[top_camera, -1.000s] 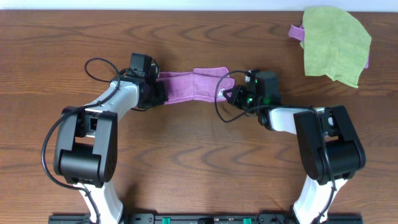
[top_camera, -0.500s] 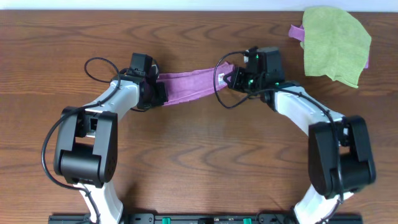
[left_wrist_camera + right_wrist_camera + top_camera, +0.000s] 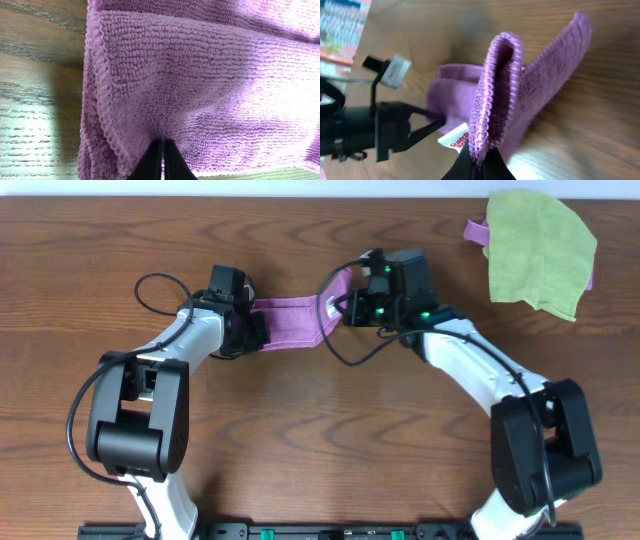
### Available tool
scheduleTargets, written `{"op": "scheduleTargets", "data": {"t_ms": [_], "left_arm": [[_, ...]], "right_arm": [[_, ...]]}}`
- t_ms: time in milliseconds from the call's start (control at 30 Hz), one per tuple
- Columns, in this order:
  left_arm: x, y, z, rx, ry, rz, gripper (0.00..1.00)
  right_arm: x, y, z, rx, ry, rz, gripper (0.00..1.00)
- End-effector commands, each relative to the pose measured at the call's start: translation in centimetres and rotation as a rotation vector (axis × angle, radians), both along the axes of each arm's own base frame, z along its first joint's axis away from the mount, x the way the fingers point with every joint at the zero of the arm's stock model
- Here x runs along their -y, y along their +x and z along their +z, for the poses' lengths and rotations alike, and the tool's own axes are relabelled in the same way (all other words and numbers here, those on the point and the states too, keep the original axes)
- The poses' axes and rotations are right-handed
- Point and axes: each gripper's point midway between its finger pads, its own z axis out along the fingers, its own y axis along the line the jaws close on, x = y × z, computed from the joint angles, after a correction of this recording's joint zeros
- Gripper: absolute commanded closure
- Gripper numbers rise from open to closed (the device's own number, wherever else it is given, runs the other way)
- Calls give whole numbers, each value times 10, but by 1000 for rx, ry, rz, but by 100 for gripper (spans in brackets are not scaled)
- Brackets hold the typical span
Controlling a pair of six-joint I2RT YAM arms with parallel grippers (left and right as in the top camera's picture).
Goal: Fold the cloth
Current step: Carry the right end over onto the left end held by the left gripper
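Well, I have the cloth (image 3: 295, 320) by both ends. It lies as a short purple band on the table (image 3: 320, 440), stretched between my two arms a little above the table's middle.

My left gripper (image 3: 162, 160) is pressed together on the left end. From that wrist the dark fingertips meet at the bottom of the view, and the terry puckers in towards them. The hem runs down the left side of that view, doubled over itself, with bare wood just beside it. This end rests flat on the wood.

My right gripper (image 3: 479, 160) pinches the other end. From that wrist I see the hemmed edge bent double into a narrow loop that comes straight out of my closed fingertips. A second flap spreads off to the right of it. A small white label (image 3: 454, 140) with red print sticks out just left of the pinch. This end appears lifted off the wood (the overhead view shows it curling up beside my fingers), and the band slopes from it towards my left arm. That arm shows as a dark shape at the left of the same wrist view.

Well apart, in the far right corner of the table, lies a crumpled green cloth (image 3: 540, 250). A purple strip (image 3: 478, 230) pokes out from under its left edge.
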Motion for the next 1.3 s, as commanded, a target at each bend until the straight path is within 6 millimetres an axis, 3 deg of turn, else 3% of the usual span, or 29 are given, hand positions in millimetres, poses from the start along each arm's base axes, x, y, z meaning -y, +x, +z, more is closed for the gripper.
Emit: {"op": "scheduleTargets", "data": {"t_ms": [0,533,567,600,667,700,967,1167,1267], "left_arm": [[-10,-17,-21,-79,50,21,94],[-2,-12,-16,-71,-2,32,94],[0,-11,-15,-70,-13,29,89],[2,-11,-14,-70,-22,30,71],[4,-8,-11,-65,-34,31,21],[5,-7,-10,-62,-38,30,4],[2,7,14,-6,-28,38,5],[-21,15,38,51,4,91,5],[-40,21,60,100,-2,137,5]], "right_arm": [[-19,-2,24,73,6,56,99],[-59,-28,21,76,1,148,99],[-61,-29,21,77,1,153,99],[-62,-31,22,78,2,157,99],[-67,-33,22,82,1,165,99],[-68,-34,22,83,-1,166,99],[-68,-34,21,88,-12,159,99],[-67,-33,19,85,-22,151,99],[-64,-33,17,82,-35,144,99]]}}
